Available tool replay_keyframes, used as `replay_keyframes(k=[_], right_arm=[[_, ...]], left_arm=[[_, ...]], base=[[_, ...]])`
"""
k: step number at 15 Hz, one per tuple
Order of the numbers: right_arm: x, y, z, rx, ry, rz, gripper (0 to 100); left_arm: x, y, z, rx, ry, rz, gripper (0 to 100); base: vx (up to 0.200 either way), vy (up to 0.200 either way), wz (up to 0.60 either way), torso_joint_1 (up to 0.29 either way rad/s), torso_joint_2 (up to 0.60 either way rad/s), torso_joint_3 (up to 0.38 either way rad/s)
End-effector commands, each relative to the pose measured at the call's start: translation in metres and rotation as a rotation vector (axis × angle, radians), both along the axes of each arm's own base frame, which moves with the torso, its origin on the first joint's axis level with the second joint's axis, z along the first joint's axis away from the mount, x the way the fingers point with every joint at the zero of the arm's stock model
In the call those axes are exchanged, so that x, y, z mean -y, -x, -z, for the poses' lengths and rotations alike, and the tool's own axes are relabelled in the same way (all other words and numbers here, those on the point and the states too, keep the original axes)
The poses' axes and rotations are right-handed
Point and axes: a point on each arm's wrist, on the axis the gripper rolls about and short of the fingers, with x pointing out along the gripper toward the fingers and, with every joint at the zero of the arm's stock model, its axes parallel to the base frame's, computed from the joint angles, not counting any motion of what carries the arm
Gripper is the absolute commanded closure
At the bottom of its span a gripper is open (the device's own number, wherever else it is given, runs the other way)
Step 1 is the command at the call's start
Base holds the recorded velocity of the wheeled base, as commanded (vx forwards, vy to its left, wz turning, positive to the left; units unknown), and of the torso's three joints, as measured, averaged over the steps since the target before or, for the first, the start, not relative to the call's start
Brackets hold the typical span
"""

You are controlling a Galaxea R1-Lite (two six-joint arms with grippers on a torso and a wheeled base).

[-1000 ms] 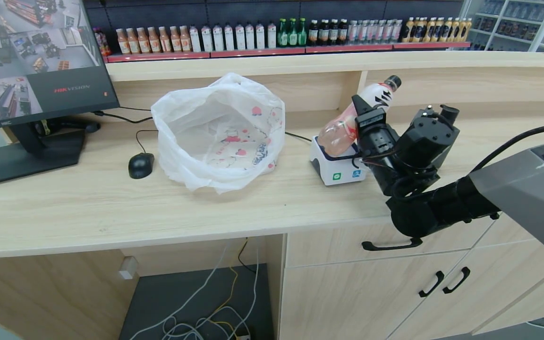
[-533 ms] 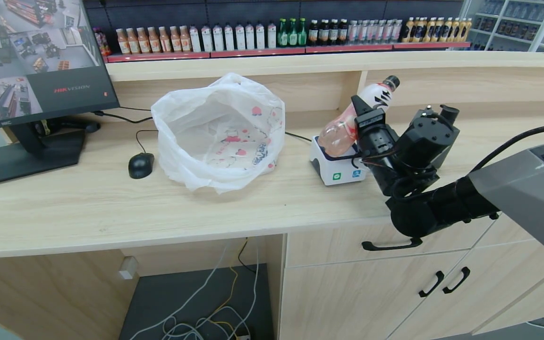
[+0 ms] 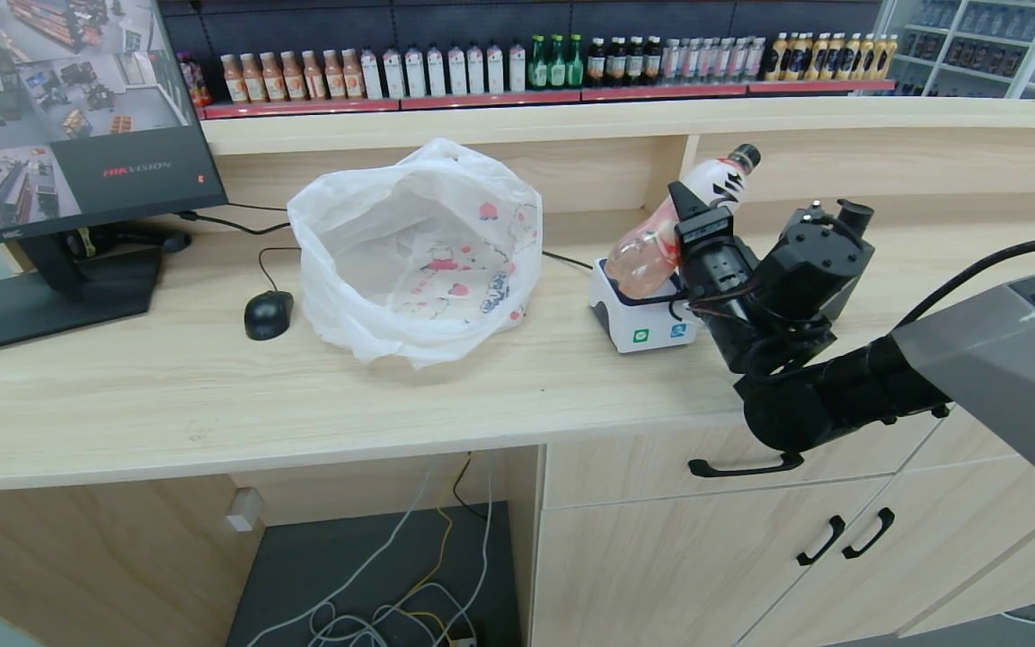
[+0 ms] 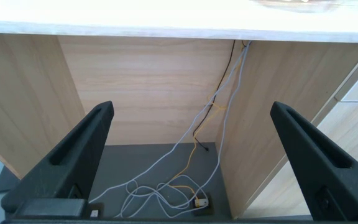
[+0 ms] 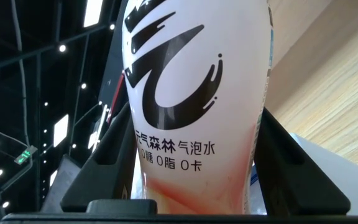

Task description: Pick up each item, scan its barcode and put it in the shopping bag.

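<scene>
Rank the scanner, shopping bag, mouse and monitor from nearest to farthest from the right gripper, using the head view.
1. The scanner, directly below the right gripper holding the bottle.
2. The shopping bag, mid-counter, to its left.
3. The mouse, left of the bag.
4. The monitor, far left end.

Head camera looks down across the worktop (image 3: pixel 167 395). Left wrist camera sits low, facing cables (image 4: pixel 173 186) under it, which the head view shares. Right wrist camera is very near the bottle (image 5: pixel 191 112), also shared.
</scene>
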Motion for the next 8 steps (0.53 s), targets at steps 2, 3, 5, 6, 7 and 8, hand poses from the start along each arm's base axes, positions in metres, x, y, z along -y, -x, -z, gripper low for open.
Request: replay_keyframes(k=[2, 3, 5, 6, 7, 8], right_arm=[[-0.001, 0.004, -0.007, 0.013, -0.005, -0.005, 100], [0.0, 0.005, -0.01, 0.017, -0.006, -0.005, 100], [0.0, 0.01, -0.02, 0.036, -0.01, -0.008, 100], [0.0, 0.011, -0.021, 0.039, -0.011, -0.009, 100], [0.0, 0.014, -0.025, 0.047, -0.015, -0.011, 100], [-0.001, 0.015, -0.027, 0.052, -0.016, -0.013, 100]], left_arm=[[0.0, 0.0, 0.0, 0.0, 0.0, 0.0, 0], [0.0, 0.0, 0.0, 0.0, 0.0, 0.001, 0], [0.0, 0.0, 0.0, 0.0, 0.0, 0.001, 0], [0.0, 0.0, 0.0, 0.0, 0.0, 0.0, 0], [0.0, 0.0, 0.0, 0.0, 0.0, 0.001, 0], [0.0, 0.0, 0.0, 0.0, 0.0, 0.0, 0]], base=[[0.0, 0.0, 0.0, 0.0, 0.0, 0.0], [0.0, 0.0, 0.0, 0.0, 0.0, 0.0], [0.0, 0.0, 0.0, 0.0, 0.0, 0.0], [0.0, 0.0, 0.0, 0.0, 0.0, 0.0], [0.0, 0.0, 0.0, 0.0, 0.0, 0.0], [0.0, 0.0, 0.0, 0.0, 0.0, 0.0]])
